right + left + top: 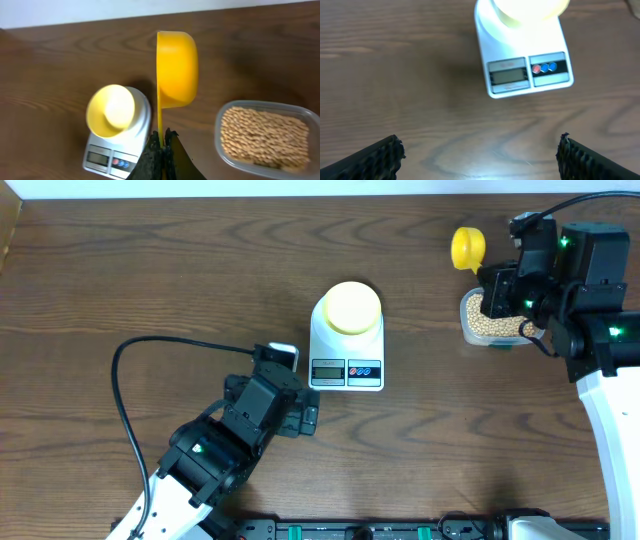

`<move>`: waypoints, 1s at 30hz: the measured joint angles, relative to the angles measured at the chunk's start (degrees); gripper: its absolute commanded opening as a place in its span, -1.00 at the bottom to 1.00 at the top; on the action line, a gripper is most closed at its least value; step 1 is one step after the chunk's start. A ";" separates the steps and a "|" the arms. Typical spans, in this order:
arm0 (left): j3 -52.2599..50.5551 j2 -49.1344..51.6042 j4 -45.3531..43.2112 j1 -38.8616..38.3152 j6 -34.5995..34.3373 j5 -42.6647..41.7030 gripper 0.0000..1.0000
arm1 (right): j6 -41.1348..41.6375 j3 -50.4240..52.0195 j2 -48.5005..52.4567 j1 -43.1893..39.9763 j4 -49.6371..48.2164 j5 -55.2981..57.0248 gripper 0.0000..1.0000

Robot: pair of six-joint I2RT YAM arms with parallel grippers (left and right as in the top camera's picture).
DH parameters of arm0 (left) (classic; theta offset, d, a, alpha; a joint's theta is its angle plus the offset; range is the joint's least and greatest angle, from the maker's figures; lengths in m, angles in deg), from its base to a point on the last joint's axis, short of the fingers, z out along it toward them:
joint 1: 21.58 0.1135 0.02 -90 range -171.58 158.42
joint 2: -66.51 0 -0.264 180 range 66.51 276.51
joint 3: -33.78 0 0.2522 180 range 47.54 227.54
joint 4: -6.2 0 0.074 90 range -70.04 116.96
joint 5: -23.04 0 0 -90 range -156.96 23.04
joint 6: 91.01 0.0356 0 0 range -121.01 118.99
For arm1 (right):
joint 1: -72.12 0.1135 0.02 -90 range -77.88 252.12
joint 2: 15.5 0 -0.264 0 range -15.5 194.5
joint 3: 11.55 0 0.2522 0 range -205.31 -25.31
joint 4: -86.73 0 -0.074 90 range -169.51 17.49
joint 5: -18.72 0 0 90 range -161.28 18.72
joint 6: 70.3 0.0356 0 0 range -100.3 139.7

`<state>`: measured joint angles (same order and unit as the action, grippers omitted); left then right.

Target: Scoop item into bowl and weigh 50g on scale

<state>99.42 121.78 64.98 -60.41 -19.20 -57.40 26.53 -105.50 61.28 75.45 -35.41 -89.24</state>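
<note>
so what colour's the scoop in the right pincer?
Bright yellow scoop, clearest in the right wrist view.

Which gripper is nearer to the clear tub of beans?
Right. The right gripper, shut on the yellow scoop, is beside the tub; the left gripper hangs open beyond the scale.

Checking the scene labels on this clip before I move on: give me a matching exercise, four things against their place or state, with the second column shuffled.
Things:
1. bowl
2. scoop
3. tub
4. left gripper

Place or state:
A. handle pinched in the shut right gripper
B. open, holding nothing, over bare table
C. sitting on top of the scale
D. on the table, filled with beans

Pairs: 1-C, 2-A, 3-D, 4-B
</note>
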 measured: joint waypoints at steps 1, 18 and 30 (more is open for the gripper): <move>0.00 0.02 -0.24 0.00 0.00 -1.01 0.99 | 0.44 0.00 0.02 0.00 -0.17 -0.52 -0.98; 0.00 2.14 -2.29 0.00 -5.29 -17.64 -0.85 | 2.82 0.00 0.00 0.00 1.51 0.00 -0.98; 0.00 12.85 -13.99 0.00 -10.16 -20.33 -0.85 | 2.91 0.00 0.00 0.00 1.95 9.18 -0.98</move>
<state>99.42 134.63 50.99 -60.41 -29.37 -77.73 29.44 -105.50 61.28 75.45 -33.47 -80.06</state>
